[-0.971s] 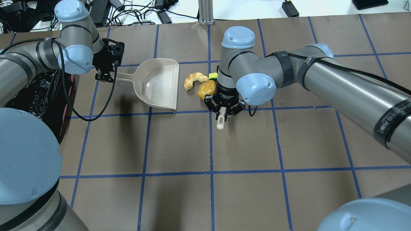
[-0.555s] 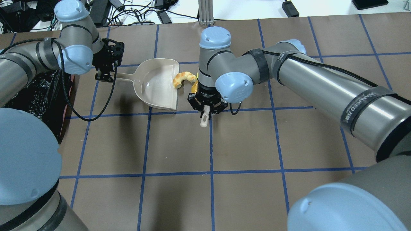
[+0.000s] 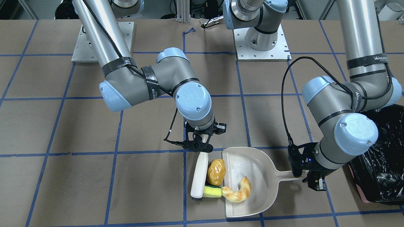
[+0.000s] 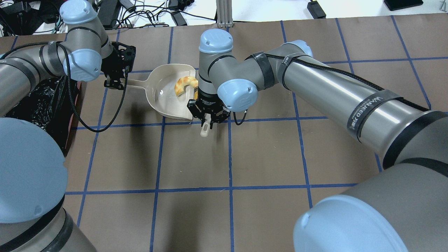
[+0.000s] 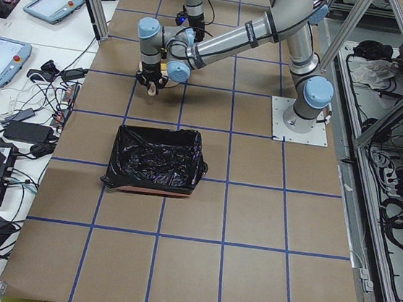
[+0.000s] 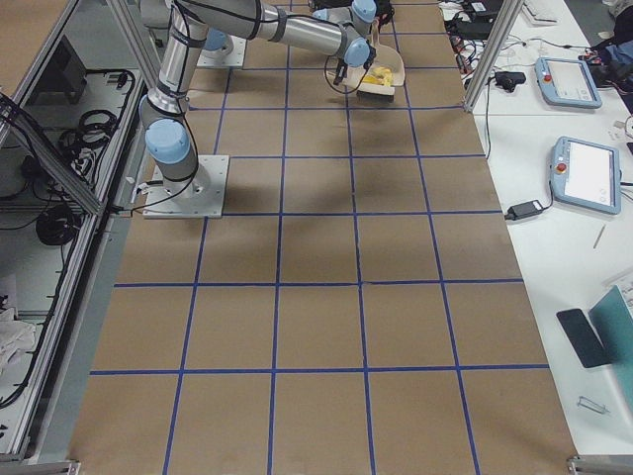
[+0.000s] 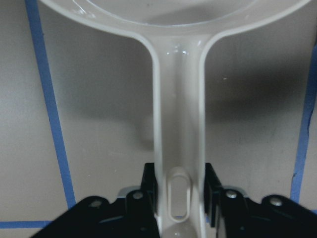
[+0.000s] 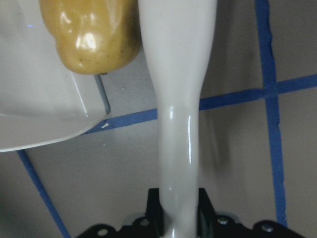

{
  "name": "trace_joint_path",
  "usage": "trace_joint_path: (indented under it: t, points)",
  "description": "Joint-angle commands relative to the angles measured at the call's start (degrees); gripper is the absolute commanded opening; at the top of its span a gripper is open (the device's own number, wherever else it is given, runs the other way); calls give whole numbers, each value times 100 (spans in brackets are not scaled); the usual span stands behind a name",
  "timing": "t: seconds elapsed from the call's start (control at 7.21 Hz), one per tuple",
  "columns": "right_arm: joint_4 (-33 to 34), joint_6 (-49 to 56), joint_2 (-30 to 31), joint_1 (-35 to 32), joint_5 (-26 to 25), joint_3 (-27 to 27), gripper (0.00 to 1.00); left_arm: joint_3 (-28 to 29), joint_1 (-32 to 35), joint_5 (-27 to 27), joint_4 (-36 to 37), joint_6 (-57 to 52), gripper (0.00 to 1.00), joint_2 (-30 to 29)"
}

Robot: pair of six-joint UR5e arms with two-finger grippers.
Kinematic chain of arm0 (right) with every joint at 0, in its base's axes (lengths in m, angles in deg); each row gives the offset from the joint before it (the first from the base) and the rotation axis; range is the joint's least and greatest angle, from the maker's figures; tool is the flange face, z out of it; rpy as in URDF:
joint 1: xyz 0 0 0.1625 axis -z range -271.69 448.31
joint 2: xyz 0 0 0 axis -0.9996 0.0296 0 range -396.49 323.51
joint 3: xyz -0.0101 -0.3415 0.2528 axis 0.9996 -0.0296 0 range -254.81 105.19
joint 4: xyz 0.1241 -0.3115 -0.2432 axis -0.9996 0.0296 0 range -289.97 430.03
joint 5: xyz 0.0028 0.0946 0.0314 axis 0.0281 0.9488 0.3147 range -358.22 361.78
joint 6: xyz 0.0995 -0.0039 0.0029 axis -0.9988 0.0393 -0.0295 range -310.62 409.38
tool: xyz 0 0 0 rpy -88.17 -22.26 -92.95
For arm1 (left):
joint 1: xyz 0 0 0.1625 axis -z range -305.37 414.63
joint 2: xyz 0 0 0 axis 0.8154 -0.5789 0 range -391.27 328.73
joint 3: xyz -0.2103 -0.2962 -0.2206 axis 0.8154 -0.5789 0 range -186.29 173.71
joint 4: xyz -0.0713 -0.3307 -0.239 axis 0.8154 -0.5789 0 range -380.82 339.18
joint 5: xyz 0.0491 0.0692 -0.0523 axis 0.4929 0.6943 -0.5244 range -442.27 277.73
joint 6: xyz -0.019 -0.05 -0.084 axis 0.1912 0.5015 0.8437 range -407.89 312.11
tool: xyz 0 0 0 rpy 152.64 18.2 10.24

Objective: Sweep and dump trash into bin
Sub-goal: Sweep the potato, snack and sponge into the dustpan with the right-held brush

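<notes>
The beige dustpan (image 3: 254, 165) lies flat on the table. My left gripper (image 3: 306, 177) is shut on its handle (image 7: 178, 124). The tan croissant (image 3: 238, 191) lies inside the pan and also shows in the overhead view (image 4: 184, 84). The golden-brown potato (image 3: 216, 171) and the yellow sponge (image 3: 212, 191) sit at the pan's open lip. A white brush (image 3: 199, 175) lies pressed against them. My right gripper (image 3: 201, 146) is shut on the brush handle (image 8: 178, 99). The black-lined bin (image 3: 385, 167) stands beside my left arm.
The brown table cover carries a blue tape grid. Cables and power bricks (image 4: 154, 14) lie along the far edge, next to an aluminium post (image 4: 224, 14). The two arm base plates (image 3: 260, 41) sit at the robot side. The bin also shows in the overhead view (image 4: 38, 101).
My right gripper has swept the brush toward the dustpan. The croissant went from the table into the pan, and the potato and sponge slid to the pan's lip. The left arm has not moved.
</notes>
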Motion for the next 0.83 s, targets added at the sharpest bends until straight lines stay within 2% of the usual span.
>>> trace_joint_path:
  t: [0.0,0.69]
  points:
    - [44,-338,-243,-178,214,-409,0,0,2,1,0,0,13,-5]
    - [710,-891,-349,-442,829,-499,0,0,-7,-8,0,0,13,4]
